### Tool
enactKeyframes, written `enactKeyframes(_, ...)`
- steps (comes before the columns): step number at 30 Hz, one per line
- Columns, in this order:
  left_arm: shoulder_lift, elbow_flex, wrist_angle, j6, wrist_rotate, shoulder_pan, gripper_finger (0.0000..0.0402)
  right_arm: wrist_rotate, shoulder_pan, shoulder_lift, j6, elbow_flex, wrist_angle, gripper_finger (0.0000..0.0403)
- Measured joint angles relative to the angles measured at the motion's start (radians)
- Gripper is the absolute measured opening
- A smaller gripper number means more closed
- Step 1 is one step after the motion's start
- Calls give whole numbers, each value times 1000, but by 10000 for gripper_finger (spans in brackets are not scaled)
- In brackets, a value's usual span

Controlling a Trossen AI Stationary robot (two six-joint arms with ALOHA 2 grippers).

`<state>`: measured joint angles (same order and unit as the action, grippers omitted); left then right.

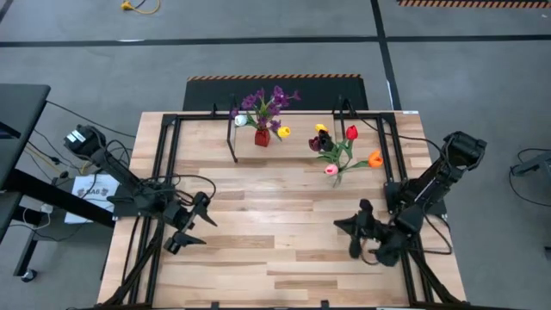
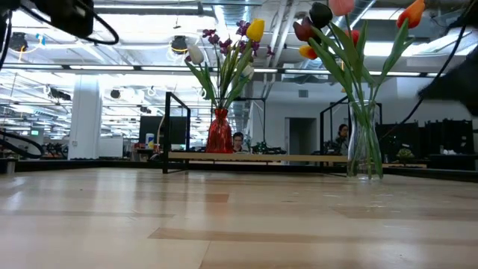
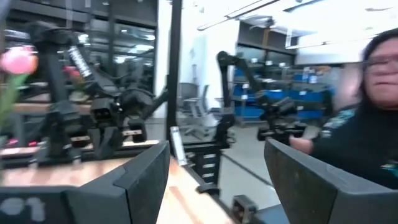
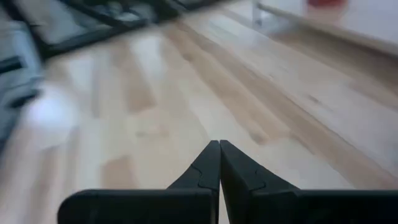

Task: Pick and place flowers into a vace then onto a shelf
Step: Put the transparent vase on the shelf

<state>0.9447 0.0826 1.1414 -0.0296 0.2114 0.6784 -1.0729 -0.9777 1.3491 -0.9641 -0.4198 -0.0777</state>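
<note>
1. Red vase point(image 1: 262, 136) stands on the shelf point(image 1: 293, 151) at the far side of the tabletop point(image 1: 275, 250); it holds the purple sprig point(image 1: 274, 101) plus white and yellow tulips.
2. Clear glass vase point(image 2: 364, 142) stands toward the shelf's right end, holding the rest of the tulips point(image 1: 343, 146): red, orange, pink, yellow, dark maroon. From above I cannot tell whether it sits on the shelf or just in front of it.
3. Left gripper point(image 1: 191, 226) is raised over the near-left tabletop, jaws open, nothing between them.
4. Right gripper point(image 1: 355, 231) is low over the near-right tabletop, jaws closed tight, empty.
5. A person point(image 3: 364, 118) is visible beyond the tabletop in the left wrist view.
</note>
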Motion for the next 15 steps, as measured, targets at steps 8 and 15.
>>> enactKeyframes(8,-3,-4,0,86,47,2,253,36,115,0,-221,0,200,0)
enactKeyframes(15,-10,-4,-1,104,60,2,253,189,177,0,-120,0,203,36)
